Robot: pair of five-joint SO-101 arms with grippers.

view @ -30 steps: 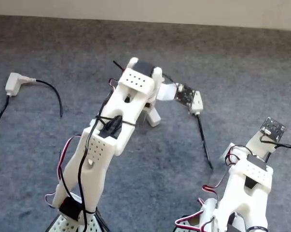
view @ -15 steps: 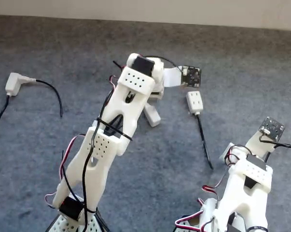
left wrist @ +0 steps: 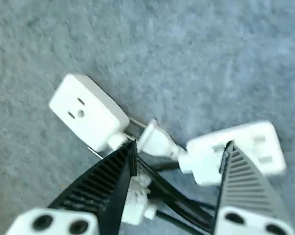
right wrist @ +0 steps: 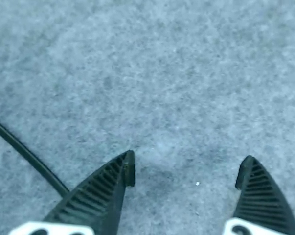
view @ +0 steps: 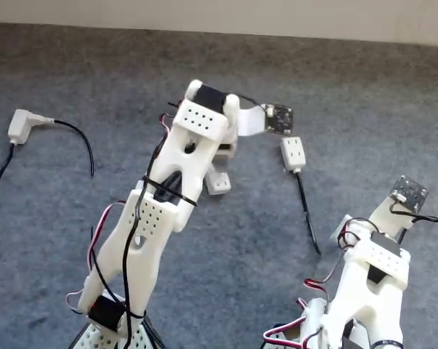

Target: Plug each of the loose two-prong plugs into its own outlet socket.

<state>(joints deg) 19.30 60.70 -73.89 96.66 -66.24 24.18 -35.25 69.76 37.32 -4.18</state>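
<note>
**Left jaws straddle a plug beside two sockets**

The left jaws gape, with ridged dark fingers (left wrist: 110, 174) on either side of a small white two-prong plug (left wrist: 156, 141). Whether they touch it is unclear. Its metal prongs point at a boxy white socket (left wrist: 88, 111) just beside it. A second socket (left wrist: 252, 147) is blurred and partly behind one finger. Tangled black cords (left wrist: 174, 198) run out of frame.

The right jaws stand wide apart, holding nothing, over the fuzzy grey carpet (right wrist: 162, 73) and a black cord (right wrist: 25, 156).

In the high view a corded socket (view: 293, 153) lies at 3 o'clock. A white connector (view: 19, 125) lies at 9 o'clock, its cord cut off at the edge.
</note>
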